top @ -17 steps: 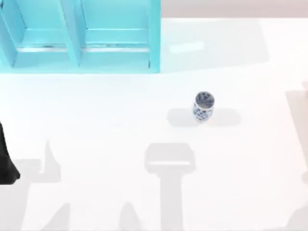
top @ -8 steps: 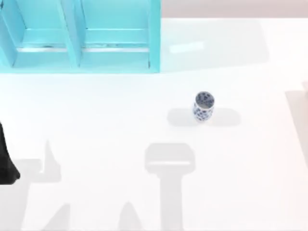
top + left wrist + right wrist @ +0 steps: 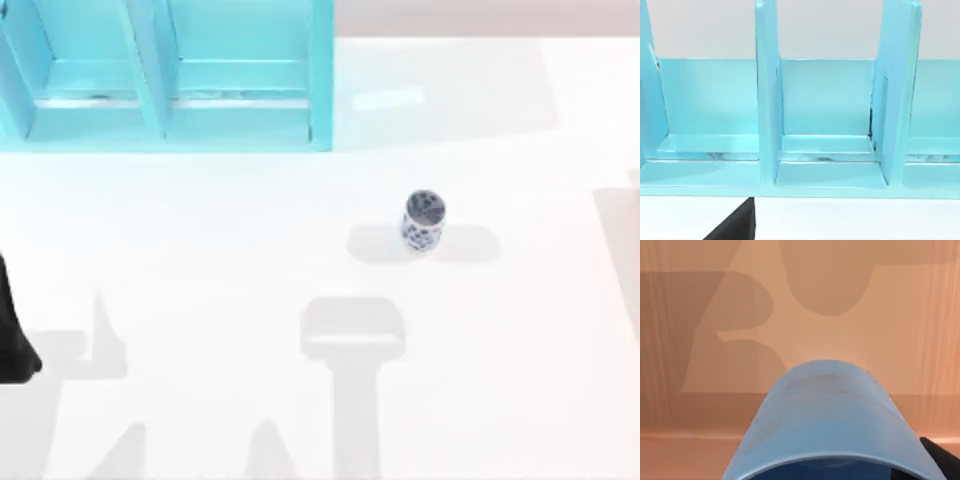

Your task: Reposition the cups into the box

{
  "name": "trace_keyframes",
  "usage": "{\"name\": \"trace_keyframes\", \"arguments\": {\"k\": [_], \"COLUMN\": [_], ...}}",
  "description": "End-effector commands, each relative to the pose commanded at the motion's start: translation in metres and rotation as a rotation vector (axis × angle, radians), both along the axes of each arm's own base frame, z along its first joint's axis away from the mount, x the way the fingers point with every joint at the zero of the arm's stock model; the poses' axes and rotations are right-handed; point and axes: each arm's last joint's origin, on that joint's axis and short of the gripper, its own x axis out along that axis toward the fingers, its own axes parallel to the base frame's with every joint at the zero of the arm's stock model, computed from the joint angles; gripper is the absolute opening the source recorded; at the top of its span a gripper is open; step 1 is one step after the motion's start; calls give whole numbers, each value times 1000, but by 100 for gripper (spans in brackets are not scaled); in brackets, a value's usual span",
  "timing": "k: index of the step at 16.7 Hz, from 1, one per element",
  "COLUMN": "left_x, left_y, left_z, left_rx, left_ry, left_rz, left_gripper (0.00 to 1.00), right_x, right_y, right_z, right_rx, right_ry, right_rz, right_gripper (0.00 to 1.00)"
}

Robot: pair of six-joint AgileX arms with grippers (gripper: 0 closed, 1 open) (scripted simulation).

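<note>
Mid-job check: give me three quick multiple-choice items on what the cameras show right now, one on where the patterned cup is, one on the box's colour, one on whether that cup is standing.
1. Where is the patterned cup?
A. inside a compartment of the box
B. on the table, to the right of the box and nearer the camera
C. on top of the box

2. What colour is the box?
A. turquoise-blue
B. red
C. black

3. How does the patterned cup sit?
A. on its side
B. upside down
C. upright, mouth open upward

Answers: 1 B, the top view shows it alone on the white table, apart from the box. 2 A, both the top and left wrist views show turquoise walls. 3 C, its open rim faces up.
</note>
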Motion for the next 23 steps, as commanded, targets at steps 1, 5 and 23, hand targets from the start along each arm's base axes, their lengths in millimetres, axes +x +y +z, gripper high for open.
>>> {"name": "trace_keyframes", "arguments": {"k": [1, 5, 23], "left_x": [0, 0, 0], "left_y": [0, 0, 0], "left_z": [0, 0, 0], "left_rx": [0, 0, 0], "left_ry": [0, 0, 0], "left_rz": [0, 0, 0], "left_gripper": [100, 100, 100], "right_x": [0, 0, 0], "right_y": [1, 3, 3], "right_z": [-6, -12, -12], "right_rx": [-1, -2, -2], "right_ry": [-1, -3, -3], "right_rz": [0, 0, 0], "right_gripper": [0, 0, 100]}}
